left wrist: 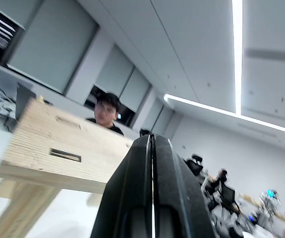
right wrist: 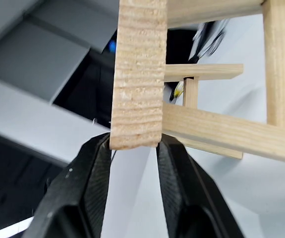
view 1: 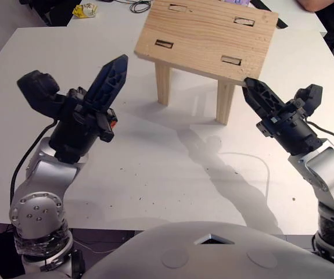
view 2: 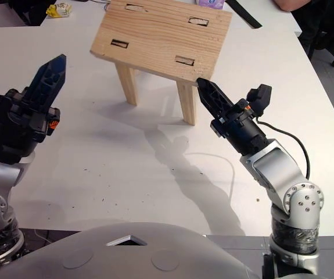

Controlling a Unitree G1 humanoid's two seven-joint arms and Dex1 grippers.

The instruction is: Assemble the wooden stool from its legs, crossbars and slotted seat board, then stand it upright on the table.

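Stool (view 1: 164, 85): tipped toward robot on its near legs, far centre | Right gripper (view 1: 249, 85): pinches near right corner of seat board (view 1: 204, 36) | Left gripper (view 1: 121, 61): tips pressed together, raised left of stool, apart.

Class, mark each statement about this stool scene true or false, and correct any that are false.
1. The stool stands upright on the table. False: it is tipped toward the robot on its near legs.
2. The left gripper holds a stool leg. False: its fingers are shut on nothing, apart from the stool.
3. The right gripper grips a corner of the seat board. True.
4. The seat board has two slots. False: four slots show.
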